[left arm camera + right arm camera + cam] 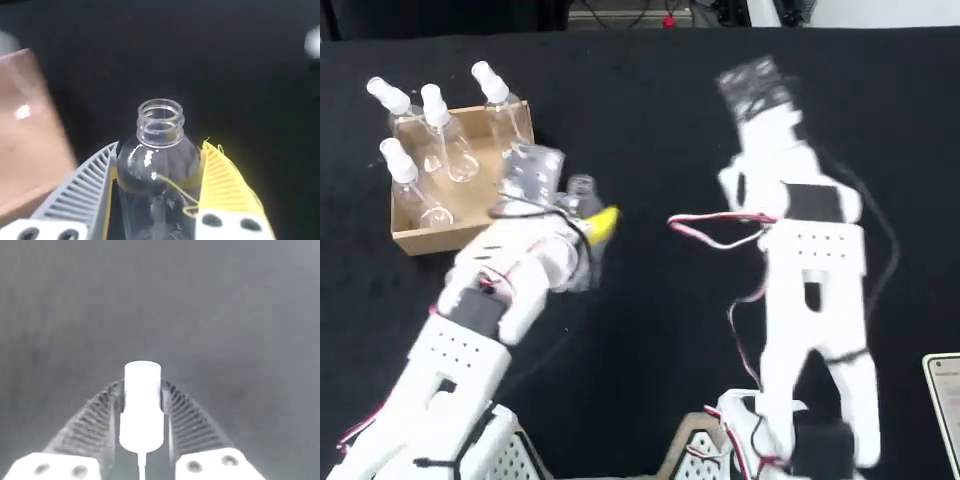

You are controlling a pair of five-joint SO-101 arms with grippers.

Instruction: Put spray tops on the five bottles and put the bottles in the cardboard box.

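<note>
My left gripper (160,165) is shut on a clear open-necked bottle (157,150), held between one grey finger and one yellow finger (222,185). From above, that bottle (582,190) stands just right of the cardboard box (415,238), with the left gripper (585,225) around its body. Several capped bottles, such as one (500,105) at the back, stand in the box. My right gripper (142,400) is shut on a white spray top (141,407) with its thin tube pointing toward the wrist. The right arm (800,250) stretches toward the table's far middle.
The table is covered in black cloth (650,120). A pale card or device (945,385) lies at the right edge. Red and white cables (720,235) hang off the right arm. The box's brown wall (25,130) is close beside the left gripper.
</note>
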